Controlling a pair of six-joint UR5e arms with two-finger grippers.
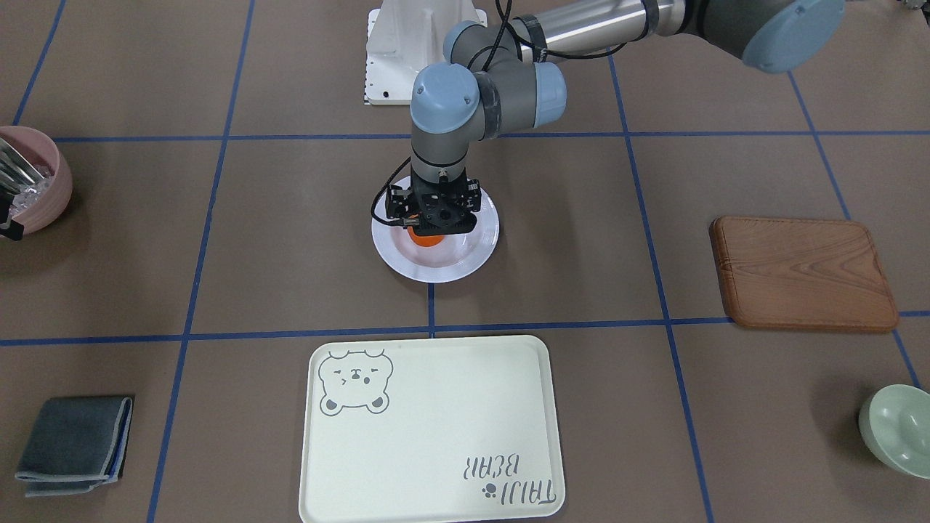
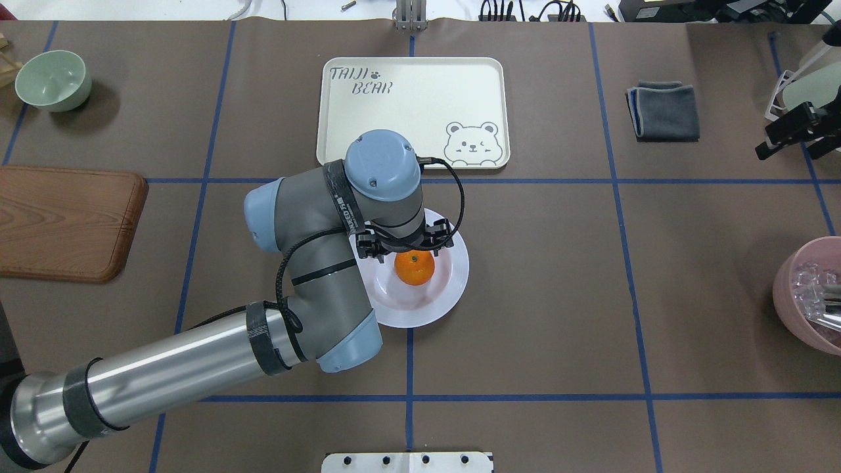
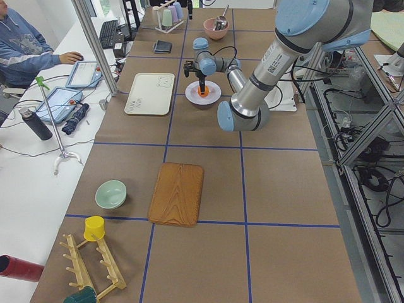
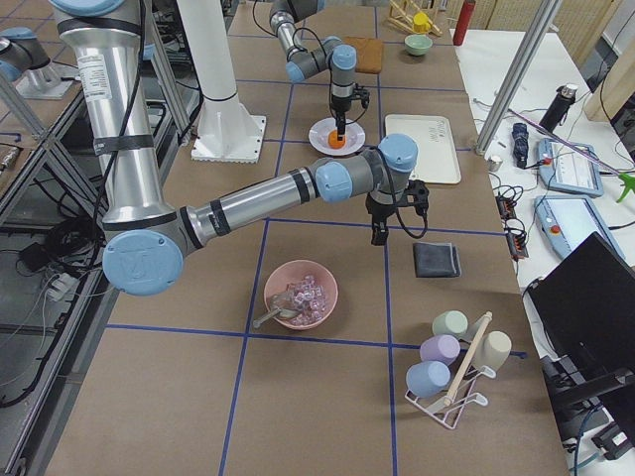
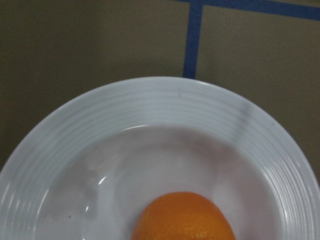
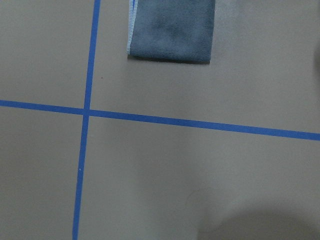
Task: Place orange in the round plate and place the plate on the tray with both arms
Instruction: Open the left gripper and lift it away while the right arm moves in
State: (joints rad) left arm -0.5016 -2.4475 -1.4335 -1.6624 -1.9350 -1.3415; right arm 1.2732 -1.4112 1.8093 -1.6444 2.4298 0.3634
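The orange (image 2: 414, 269) lies in the middle of the white round plate (image 2: 453, 289), at the table's centre. My left gripper (image 2: 407, 244) hangs straight down just above it and looks open; a finger shows in front of the fruit. In the left wrist view the orange (image 5: 182, 220) sits low in the plate (image 5: 165, 100) with no fingers in sight. The cream tray (image 1: 436, 436) lies bare just beyond the plate (image 1: 479, 254). My right gripper (image 2: 792, 141) hovers open over bare table near the grey cloth (image 6: 172, 27), holding nothing.
A wooden board (image 1: 803, 272) and a pale green bowl (image 1: 897, 428) lie on my left side. On my right side stand a pink bowl (image 1: 29, 181) with clear pieces and a metal utensil, and the folded cloth (image 1: 73, 443). A person (image 3: 25, 44) sits across the table.
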